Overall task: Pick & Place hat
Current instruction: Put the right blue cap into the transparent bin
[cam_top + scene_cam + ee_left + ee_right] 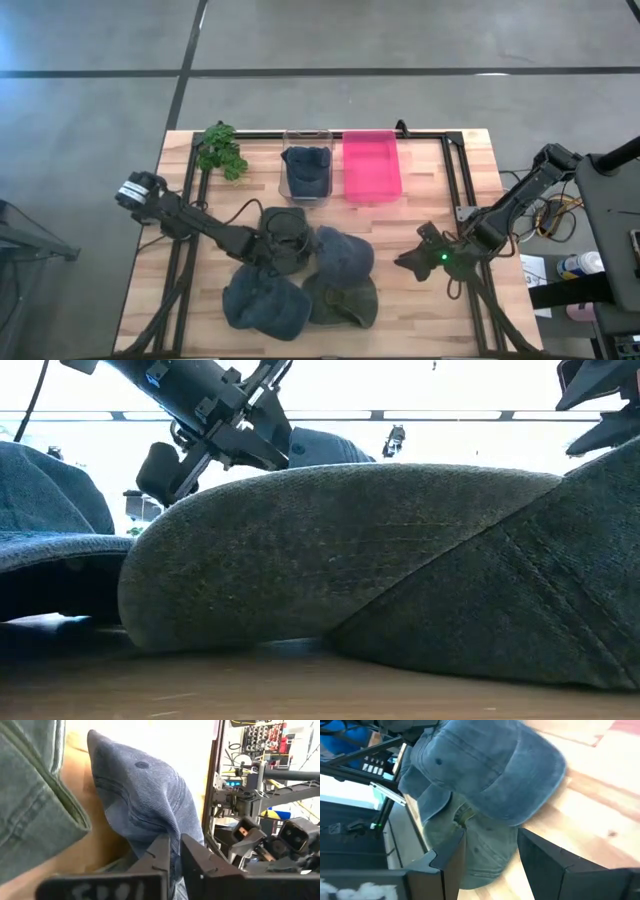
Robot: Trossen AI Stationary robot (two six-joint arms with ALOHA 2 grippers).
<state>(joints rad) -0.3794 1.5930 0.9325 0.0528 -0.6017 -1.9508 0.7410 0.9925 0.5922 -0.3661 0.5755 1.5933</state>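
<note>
At the table's centre, toward the near edge: four soft fabric hats in a loose cluster, edges touching or overlapping.

- Blue cap (343,252): faded denim-like cloth, rounded crown with a button on top and stitched panel seams; sits at the cluster's right rear. In the left wrist view its cloth (145,805) rises in a peaked fold.
- Dark hat (283,235): blackish-olive, crumpled, at the cluster's left rear.
- Slate-blue hat (262,302): flattened, front left.
- Olive hat (342,298): coarse woven twill with visible seams, domed, front right; fills the low view (340,550).
- Left gripper (270,245): dark fingers drawn together on cloth between the dark hat and the blue cap; the wrist view (175,855) suggests the blue cap's fabric is pinched, though this is not certain.
- Right gripper (412,262): fingers apart, holding nothing, just right of the cluster, pointed at the blue cap.
- Clear bin (306,137): rigid, rectangular, transparent, at the table's rear; holds a navy cap (306,168).
- Pink bin (371,165): translucent, rectangular, beside the clear one.
- Green plant sprig (221,150): leafy, at the rear left.
- Table (440,330): pale wooden planks.
</note>
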